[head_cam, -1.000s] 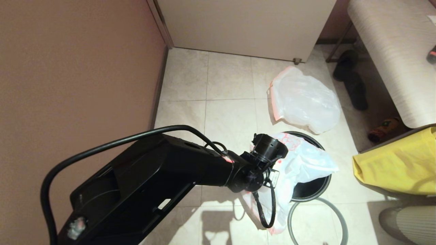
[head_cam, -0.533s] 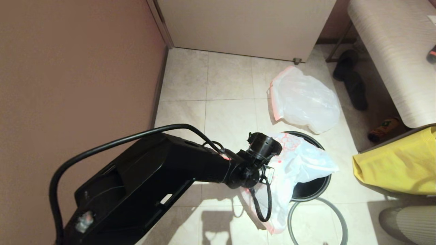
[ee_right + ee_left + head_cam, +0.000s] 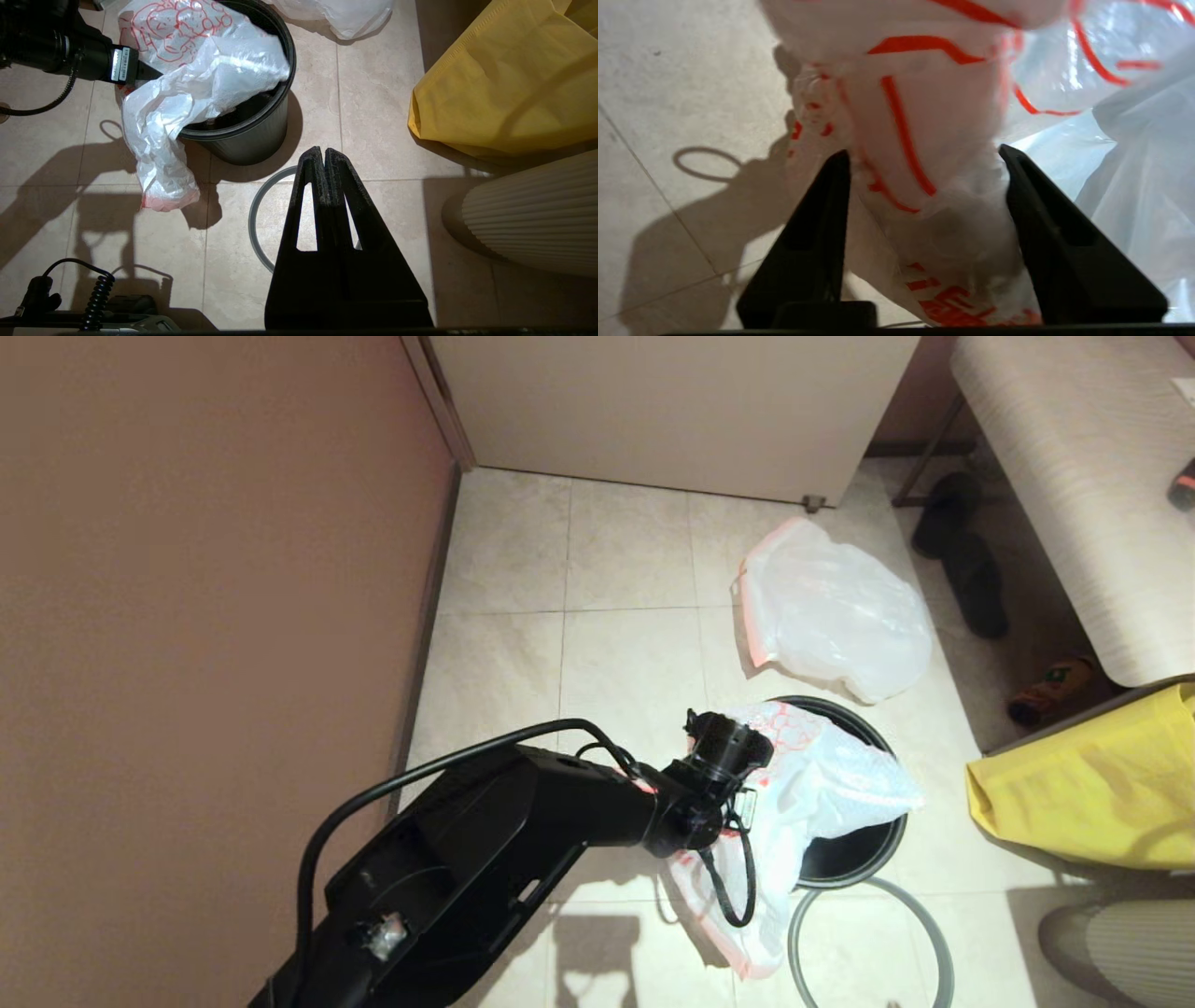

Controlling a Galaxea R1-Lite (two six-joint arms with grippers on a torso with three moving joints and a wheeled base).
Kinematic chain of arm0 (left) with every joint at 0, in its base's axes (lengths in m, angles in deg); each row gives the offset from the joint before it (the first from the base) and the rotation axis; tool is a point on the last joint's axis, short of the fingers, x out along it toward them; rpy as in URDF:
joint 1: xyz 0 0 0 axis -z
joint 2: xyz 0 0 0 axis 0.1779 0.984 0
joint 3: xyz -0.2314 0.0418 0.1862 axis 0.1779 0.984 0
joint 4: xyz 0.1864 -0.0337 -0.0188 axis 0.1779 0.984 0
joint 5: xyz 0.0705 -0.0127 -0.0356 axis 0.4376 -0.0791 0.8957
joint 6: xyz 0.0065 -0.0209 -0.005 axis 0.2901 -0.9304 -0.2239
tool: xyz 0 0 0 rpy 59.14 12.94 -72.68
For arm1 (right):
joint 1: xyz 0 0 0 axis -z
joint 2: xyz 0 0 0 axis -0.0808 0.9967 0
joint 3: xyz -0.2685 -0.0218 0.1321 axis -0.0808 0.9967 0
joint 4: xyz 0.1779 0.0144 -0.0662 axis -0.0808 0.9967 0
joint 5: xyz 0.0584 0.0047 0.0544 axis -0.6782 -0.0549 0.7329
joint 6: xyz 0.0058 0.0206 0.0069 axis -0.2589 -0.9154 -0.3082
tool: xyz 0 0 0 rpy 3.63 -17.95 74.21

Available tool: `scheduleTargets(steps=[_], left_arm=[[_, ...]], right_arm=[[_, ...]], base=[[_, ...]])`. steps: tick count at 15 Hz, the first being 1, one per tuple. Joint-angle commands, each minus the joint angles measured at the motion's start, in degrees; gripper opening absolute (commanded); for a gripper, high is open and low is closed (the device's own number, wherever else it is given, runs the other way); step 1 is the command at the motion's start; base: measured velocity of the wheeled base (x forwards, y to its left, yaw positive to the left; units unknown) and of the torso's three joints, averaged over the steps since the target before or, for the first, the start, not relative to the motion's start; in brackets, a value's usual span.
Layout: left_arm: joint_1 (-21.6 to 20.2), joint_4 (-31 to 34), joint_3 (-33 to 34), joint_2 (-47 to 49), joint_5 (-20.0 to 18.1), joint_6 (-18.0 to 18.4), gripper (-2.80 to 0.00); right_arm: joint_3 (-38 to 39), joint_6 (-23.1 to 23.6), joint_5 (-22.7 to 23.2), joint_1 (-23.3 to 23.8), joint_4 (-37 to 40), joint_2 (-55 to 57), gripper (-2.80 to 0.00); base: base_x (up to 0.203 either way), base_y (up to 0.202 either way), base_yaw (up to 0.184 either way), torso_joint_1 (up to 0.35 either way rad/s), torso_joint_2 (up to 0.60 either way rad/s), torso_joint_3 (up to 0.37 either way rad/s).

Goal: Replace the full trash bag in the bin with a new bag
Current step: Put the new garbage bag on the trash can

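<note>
Head view: a pale beige tiled floor (image 3: 625,644) runs between a reddish-brown wall (image 3: 205,569) at nine o'clock and a light cabinet front (image 3: 672,401) at twelve. The full trash bag (image 3: 836,611), plain and bulging, lies on the tiles at about one o'clock from the bin (image 3: 854,845), apart from it. The new bag (image 3: 822,784), printed in red, is draped over the bin's mouth and spills down its outside onto the floor toward seven o'clock. A thin grey hoop (image 3: 920,919) lies flat on the tiles at six o'clock from the bin, just beside it. A yellow fabric bag (image 3: 1083,784) sits at three o'clock, a light wood-grain bench (image 3: 1074,485) at one to two o'clock, with dark shoes (image 3: 966,565) beneath its edge. The left arm reaches to the bin's nine o'clock side. Left wrist view: the left pincer (image 3: 924,161) stands spread, a bunched fold of the new bag between its fingers (image 3: 817,233); whether they touch the plastic cannot be told. Right wrist view: the right pincer (image 3: 324,154) is pressed together, empty, parked above the hoop and tiles.
</note>
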Motion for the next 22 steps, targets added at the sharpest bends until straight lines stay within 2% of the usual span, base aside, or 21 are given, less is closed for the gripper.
scheduleTargets(steps=[1,4,6,8,11,13,17,21,22], left_arm=[[-0.1,-0.2,-0.3,1.7,0.1,0.0,-2.8],[-0.2,0.0,0.3,0.0,1.0,-0.4,-2.8],[-0.4,-0.1,3.7,-3.6,3.4,-0.8,-2.8],[-0.5,-0.2,10.9,-8.5,4.6,-1.7,-2.8],[-1.1,-1.7,26.3,-16.2,5.8,-5.2,-2.8],[-2.9,-8.0,36.9,-20.0,6.2,-6.6,-2.8],[-8.4,-24.3,56.9,-26.3,6.5,-8.1,-2.8],[-17.6,-41.4,70.9,-28.4,5.3,-8.8,-2.8],[-19.3,-44.7,73.2,-28.4,4.2,-8.7,0.0]], right_arm=[[0.0,0.1,0.0,0.0,0.0,0.0,-2.8],[0.0,0.0,0.0,0.0,0.0,0.0,-2.8],[0.0,0.0,0.0,0.0,0.0,0.0,-2.8],[0.0,0.0,0.0,0.0,0.0,0.0,-2.8],[0.0,0.0,0.0,0.0,0.0,0.0,-2.8],[0.0,0.0,0.0,0.0,0.0,0.0,-2.8],[0.0,0.0,0.0,0.0,0.0,0.0,-2.8],[0.0,0.0,0.0,0.0,0.0,0.0,-2.8],[0.0,0.0,0.0,0.0,0.0,0.0,-2.8]], base=[[0.0,0.0,0.0,0.0,0.0,0.0],[0.0,0.0,0.0,0.0,0.0,0.0],[0.0,0.0,0.0,0.0,0.0,0.0],[0.0,0.0,0.0,0.0,0.0,0.0],[0.0,0.0,0.0,0.0,0.0,0.0],[0.0,0.0,0.0,0.0,0.0,0.0],[0.0,0.0,0.0,0.0,0.0,0.0],[0.0,0.0,0.0,0.0,0.0,0.0],[0.0,0.0,0.0,0.0,0.0,0.0]])
